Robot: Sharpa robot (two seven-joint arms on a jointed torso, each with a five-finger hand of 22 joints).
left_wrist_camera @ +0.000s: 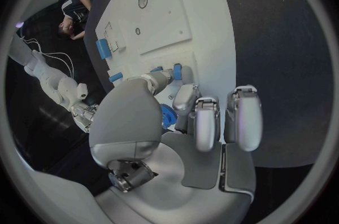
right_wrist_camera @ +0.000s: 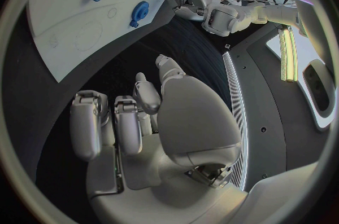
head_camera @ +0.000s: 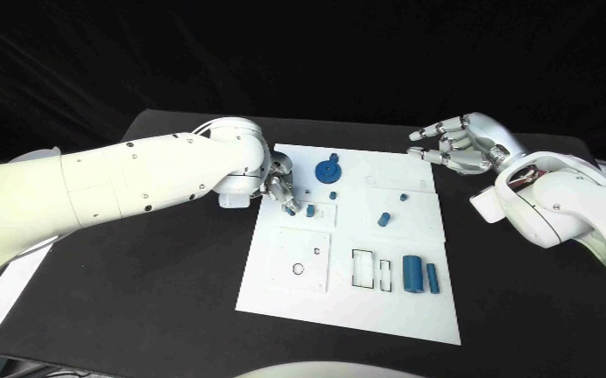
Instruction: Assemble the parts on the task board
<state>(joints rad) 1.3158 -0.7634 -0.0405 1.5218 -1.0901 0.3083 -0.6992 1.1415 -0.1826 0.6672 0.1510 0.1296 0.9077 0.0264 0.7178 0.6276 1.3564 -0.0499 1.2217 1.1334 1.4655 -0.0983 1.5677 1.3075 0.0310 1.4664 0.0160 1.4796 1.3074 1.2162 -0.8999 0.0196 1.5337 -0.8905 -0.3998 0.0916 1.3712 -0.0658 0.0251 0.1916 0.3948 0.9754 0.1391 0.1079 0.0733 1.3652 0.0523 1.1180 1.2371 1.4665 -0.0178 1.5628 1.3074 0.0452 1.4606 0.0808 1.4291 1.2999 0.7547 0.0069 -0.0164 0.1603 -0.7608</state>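
1. The white task board [head_camera: 379, 308] lies in the middle of the black desk [head_camera: 139, 308], its near edge toward the robot
2. Near the board's near right corner two blue cylinders lie side by side: a thicker one [head_camera: 412, 273] and a thinner one [head_camera: 432, 278] just beside it, closer to the right edge; black-outlined rectangular slots [head_camera: 363, 270] sit just left of them
3. A raised square plate with a small ring mark [head_camera: 299, 259] occupies the near left part of the board
4. Further up, a short blue peg [head_camera: 383, 219] lies toward the right edge, with a smaller blue piece [head_camera: 402, 196] beyond it
5. The left hand [head_camera: 280, 187] is over the board's left edge; its fingertips [left_wrist_camera: 177, 73] come together on a small blue part [head_camera: 309, 210], pinching it; whether the part touches the board cannot be told
6. A blue gear [head_camera: 327, 171] sits near the far left corner, just beyond the left hand, with a small blue stud [head_camera: 332, 194] near it
7. The right hand [head_camera: 457, 146] is off the board, above the desk beside the far right corner, fingers curled inward around nothing
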